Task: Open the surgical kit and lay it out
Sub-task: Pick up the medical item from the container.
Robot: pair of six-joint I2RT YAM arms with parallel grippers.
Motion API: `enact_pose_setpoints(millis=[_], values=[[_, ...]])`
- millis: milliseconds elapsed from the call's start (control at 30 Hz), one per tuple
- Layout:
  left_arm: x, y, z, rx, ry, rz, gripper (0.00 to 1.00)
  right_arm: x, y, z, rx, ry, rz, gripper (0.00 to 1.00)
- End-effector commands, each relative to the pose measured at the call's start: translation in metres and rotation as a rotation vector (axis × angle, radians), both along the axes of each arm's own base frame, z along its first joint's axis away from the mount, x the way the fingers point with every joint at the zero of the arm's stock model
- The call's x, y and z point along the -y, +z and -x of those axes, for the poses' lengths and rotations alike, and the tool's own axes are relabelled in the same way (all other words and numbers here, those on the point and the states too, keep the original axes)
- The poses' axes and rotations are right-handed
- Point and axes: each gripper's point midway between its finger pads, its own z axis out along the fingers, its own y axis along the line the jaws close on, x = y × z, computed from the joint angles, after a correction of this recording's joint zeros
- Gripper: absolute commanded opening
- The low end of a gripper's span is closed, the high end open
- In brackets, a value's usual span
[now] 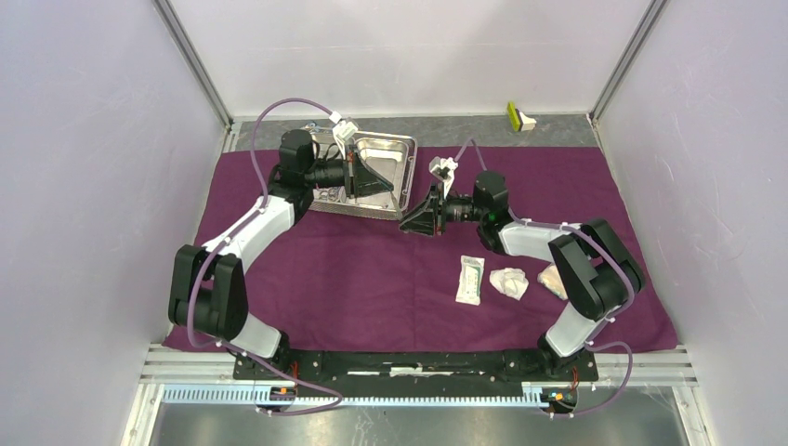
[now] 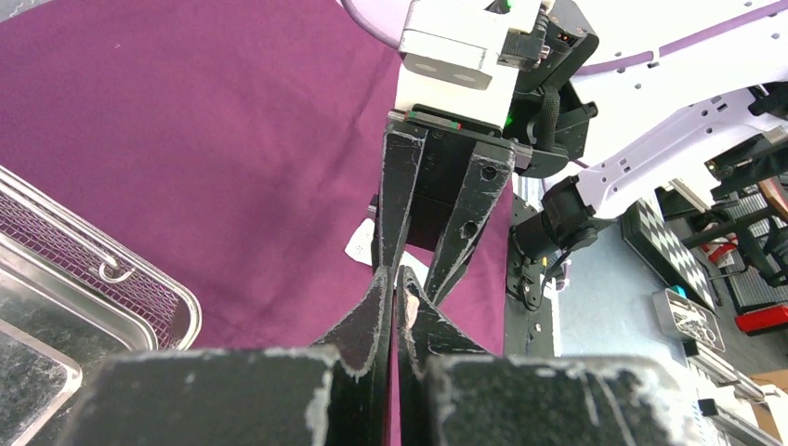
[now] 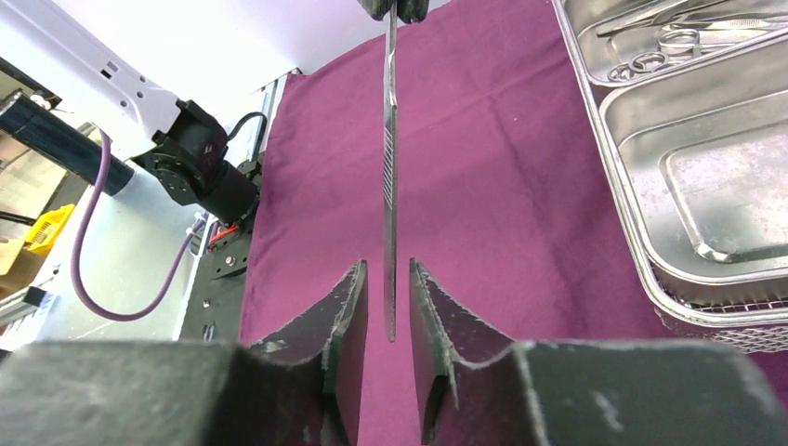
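The tweezers (image 3: 390,167) hang upright above the purple cloth wrap (image 1: 372,279), just beside the steel tray (image 3: 725,186). The left gripper (image 3: 395,7) is clamped tight on their top end. The right gripper (image 3: 387,269) stands partly open, one finger on each side of the lower end, and a gap shows on both sides. Ring-handled forceps (image 3: 669,42) lie in the tray's left compartment. On the cloth near the right arm lie the white sealed packet (image 1: 470,279), its print too small to read, and the gauze wads (image 1: 508,282).

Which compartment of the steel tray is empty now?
The tray's right compartment: bare steel where visible, while the left compartment holds ring-handled instruments.
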Motion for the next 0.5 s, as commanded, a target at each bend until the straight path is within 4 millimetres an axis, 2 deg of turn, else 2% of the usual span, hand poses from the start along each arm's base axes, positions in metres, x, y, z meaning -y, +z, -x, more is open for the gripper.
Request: enact_pose_setpoints(millis=[0,100,167,200,267,333,400,467], values=[[0.001,0.020,0.011,0.048,-0.031,0.037,0.02,-0.003,0.012,0.003,0.041,0.025,-0.039,0.22],[0.001,0.020,0.010,0.045,-0.025,0.042,0.02,-0.003,0.015,0.004,0.040,0.027,-0.048,0.05],[-0.001,0.020,0.002,0.045,0.025,0.039,0.04,-0.004,0.020,0.000,0.049,0.009,-0.055,0.00],[-0.003,0.018,-0.004,0.038,0.063,0.032,0.11,-0.003,0.023,-0.003,0.054,-0.009,-0.053,0.00],[-0.007,0.015,-0.018,0.027,0.143,0.017,0.38,-0.002,0.026,-0.018,0.063,-0.091,-0.030,0.00],[-0.009,0.010,-0.028,-0.003,0.200,-0.005,0.56,0.001,0.018,-0.042,0.051,-0.206,0.061,0.00],[-0.010,0.008,-0.036,-0.025,0.261,-0.023,0.68,0.005,0.013,-0.064,0.047,-0.301,0.149,0.00],[-0.010,0.003,-0.044,-0.040,0.340,-0.054,0.73,0.008,0.015,-0.075,0.042,-0.363,0.182,0.00]])
